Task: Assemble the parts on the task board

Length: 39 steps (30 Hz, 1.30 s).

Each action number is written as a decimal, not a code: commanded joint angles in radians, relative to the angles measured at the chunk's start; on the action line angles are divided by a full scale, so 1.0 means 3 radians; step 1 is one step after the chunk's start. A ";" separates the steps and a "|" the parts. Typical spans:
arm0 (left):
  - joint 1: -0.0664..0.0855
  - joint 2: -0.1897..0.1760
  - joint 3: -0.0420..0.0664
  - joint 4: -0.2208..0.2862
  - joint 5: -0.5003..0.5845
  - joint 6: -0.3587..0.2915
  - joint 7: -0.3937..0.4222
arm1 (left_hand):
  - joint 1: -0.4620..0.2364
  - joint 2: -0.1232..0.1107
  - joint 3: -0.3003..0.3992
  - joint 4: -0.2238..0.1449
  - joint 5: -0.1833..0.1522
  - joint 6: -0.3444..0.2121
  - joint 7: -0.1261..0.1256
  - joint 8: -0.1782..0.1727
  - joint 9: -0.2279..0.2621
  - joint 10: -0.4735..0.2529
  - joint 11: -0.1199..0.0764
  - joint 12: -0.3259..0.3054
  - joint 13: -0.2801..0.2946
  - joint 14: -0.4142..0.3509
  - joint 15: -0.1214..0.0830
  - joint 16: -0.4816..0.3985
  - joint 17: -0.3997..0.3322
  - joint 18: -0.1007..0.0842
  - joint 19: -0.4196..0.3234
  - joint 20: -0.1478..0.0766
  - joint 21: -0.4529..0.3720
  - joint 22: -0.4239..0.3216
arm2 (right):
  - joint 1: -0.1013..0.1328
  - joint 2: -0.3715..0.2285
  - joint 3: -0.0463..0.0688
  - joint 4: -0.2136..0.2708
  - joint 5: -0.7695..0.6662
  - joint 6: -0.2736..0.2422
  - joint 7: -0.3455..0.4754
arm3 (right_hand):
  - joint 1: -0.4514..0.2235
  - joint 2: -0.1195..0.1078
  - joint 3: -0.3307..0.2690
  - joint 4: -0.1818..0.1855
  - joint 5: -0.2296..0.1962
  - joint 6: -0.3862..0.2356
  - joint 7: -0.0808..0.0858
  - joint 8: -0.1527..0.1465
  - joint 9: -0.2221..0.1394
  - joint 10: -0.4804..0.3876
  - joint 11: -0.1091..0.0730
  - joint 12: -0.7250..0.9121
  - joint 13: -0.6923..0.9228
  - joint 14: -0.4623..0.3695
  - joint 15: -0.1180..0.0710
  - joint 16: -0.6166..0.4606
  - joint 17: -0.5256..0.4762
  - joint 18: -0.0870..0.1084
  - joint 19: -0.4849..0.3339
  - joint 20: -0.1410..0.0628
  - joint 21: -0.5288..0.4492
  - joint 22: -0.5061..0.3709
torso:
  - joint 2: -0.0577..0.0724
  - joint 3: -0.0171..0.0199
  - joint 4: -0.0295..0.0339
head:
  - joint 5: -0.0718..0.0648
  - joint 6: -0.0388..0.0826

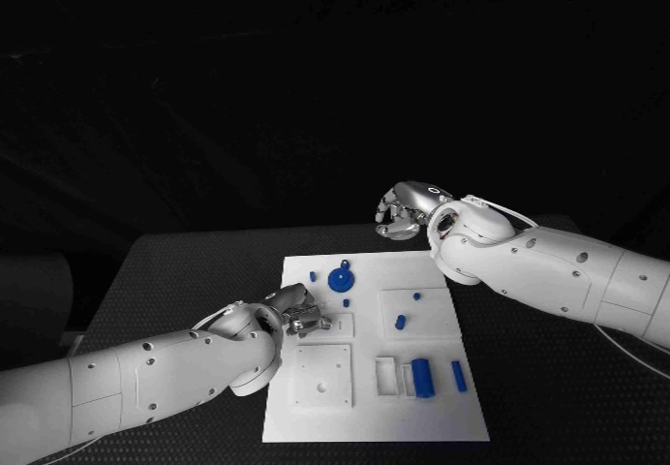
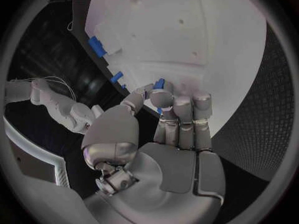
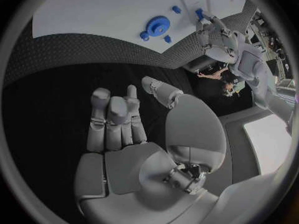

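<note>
Head view: the left hand [image 1: 296,312] is seen at the left edge of the task board [image 1: 433,407], mid-board; the blue gear [image 1: 340,282] lies far-left on it.

Left wrist view: a small blue part [image 2: 158,84] is pinched at the fingertips [image 2: 163,98] over the board. Placing step judged underway; alignment with its seat is needed next.

Right wrist view: the right hand [image 3: 134,134] is held above the black worktop [image 3: 56,94], fingers loosely apart, nothing held.

A robotics lab: a black table [image 1: 209,254] with a white task board [image 1: 440,412], dark backdrop.
</note>
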 commanded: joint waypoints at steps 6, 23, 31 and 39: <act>-0.0022 0.0022 -0.0014 0.0027 0.0033 0.0224 0.0049 | -0.0057 0.0076 0.0023 0.0048 0.0025 0.0449 -0.0358 0.0034 0.0009 -0.0130 -0.0163 0.0068 0.0028 0.0051 -0.0220 0.0062 -0.0001 0.0064 0.0030 -0.0371 0.0036 0.0067 | 0.0000 0.0000 0.0002 0.0001 -0.0008 0.0039 0.0007 | -0.0008 0.0010 -0.0002 0.0022 0.0050 0.0007 0.0035 -0.0022 0.0004 -0.0001 0.0006 -0.0002 -0.0006 -0.0018 0.0002 -0.0014 0.0000 0.0068 0.0017 -0.0004 -0.0022 0.0025 | -0.0001 0.0001 0.0001 | 0.0002 -0.0001; -0.0022 0.0047 -0.0013 0.0014 0.0066 0.0219 0.0039 | -0.0120 0.0140 0.0043 0.0086 -0.0011 0.0450 -0.0364 0.0051 0.0022 -0.0151 -0.0169 0.0121 0.0046 0.0045 -0.0227 0.0106 -0.0020 0.0068 0.0026 -0.0374 0.0066 0.0067 | 0.0000 0.0009 0.0002 -0.0006 -0.0008 0.0053 0.0007 | -0.0009 0.0014 0.0003 0.0015 0.0168 0.0010 0.0035 -0.0026 0.0008 -0.0002 0.0006 0.0004 -0.0013 -0.0017 0.0002 -0.0016 0.0001 0.0068 0.0019 -0.0005 -0.0026 0.0031 | 0.0000 0.0001 0.0000 | 0.0005 0.0012; -0.0022 0.0068 -0.0009 -0.0005 0.0066 0.0273 0.0020 | -0.0133 0.0148 0.0053 0.0100 -0.0055 0.0446 -0.0365 0.0054 0.0025 -0.0157 -0.0170 0.0130 0.0045 0.0040 -0.0231 0.0113 -0.0032 0.0072 0.0025 -0.0377 0.0073 0.0065 | 0.0000 0.0013 0.0002 -0.0009 -0.0008 0.0063 0.0007 | -0.0009 0.0015 0.0004 0.0012 0.0205 0.0010 0.0035 -0.0028 0.0010 -0.0003 0.0006 0.0005 -0.0016 -0.0017 0.0002 -0.0016 0.0001 0.0068 0.0019 -0.0004 -0.0028 0.0032 | 0.0000 0.0002 -0.0004 | 0.0006 0.0016; -0.0021 0.0066 -0.0006 -0.0012 0.0081 0.0352 0.0006 | -0.0128 0.0203 0.0074 0.0098 -0.0068 0.0439 -0.0364 0.0056 0.0028 -0.0164 -0.0171 0.0138 0.0042 0.0036 -0.0233 0.0123 -0.0043 0.0074 0.0019 -0.0377 0.0080 0.0065 | 0.0000 0.0010 0.0002 -0.0011 -0.0008 0.0066 0.0006 | -0.0010 0.0016 0.0005 0.0010 0.0241 0.0011 0.0035 -0.0029 0.0011 -0.0004 0.0006 0.0007 -0.0018 -0.0017 0.0002 -0.0016 0.0002 0.0068 0.0019 -0.0004 -0.0029 0.0034 | 0.0000 0.0001 -0.0002 | 0.0003 0.0013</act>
